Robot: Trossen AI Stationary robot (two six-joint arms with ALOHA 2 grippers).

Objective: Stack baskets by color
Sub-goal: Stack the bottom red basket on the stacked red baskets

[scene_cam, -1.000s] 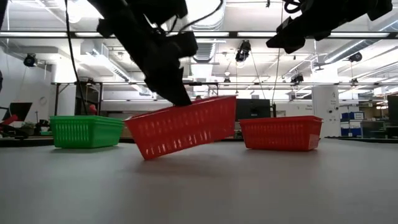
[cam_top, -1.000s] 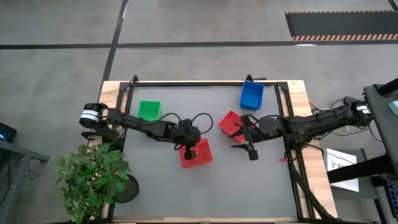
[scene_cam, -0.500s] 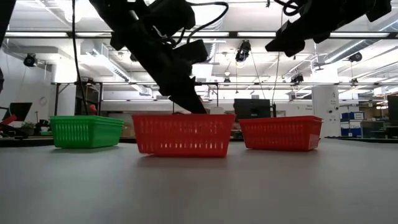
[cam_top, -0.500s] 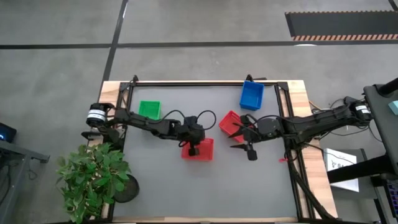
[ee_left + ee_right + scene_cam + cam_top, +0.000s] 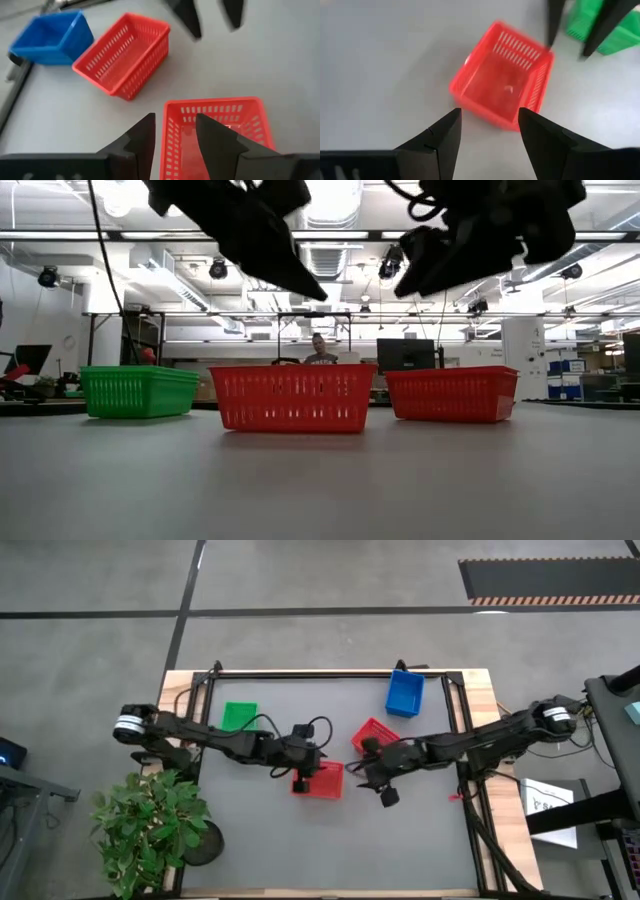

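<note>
Two red baskets stand flat on the table: one in the middle (image 5: pixel 325 781) (image 5: pixel 294 396), one farther to the right (image 5: pixel 373 735) (image 5: pixel 452 393). At the far left stands a green basket (image 5: pixel 240 716), at the far right a blue basket (image 5: pixel 404 692). My left gripper (image 5: pixel 301 780) (image 5: pixel 175 132) hangs open well above the middle red basket's far rim, clear of it in the low view. From the right, my right gripper (image 5: pixel 368 776) (image 5: pixel 490 125) points at the same basket (image 5: pixel 502 80) and stands open and above the table.
A potted plant (image 5: pixel 150 825) stands off the table's near left corner. A black frame (image 5: pixel 330 674) runs along the far edge and the sides. The near half of the grey mat (image 5: pixel 330 850) is bare. A person (image 5: pixel 320 352) sits in the room behind.
My left gripper has set the tilted red basket down flat on the table, opened, let go and risen above it. My right gripper has moved toward the table's left, nearer that basket, and stayed open.
</note>
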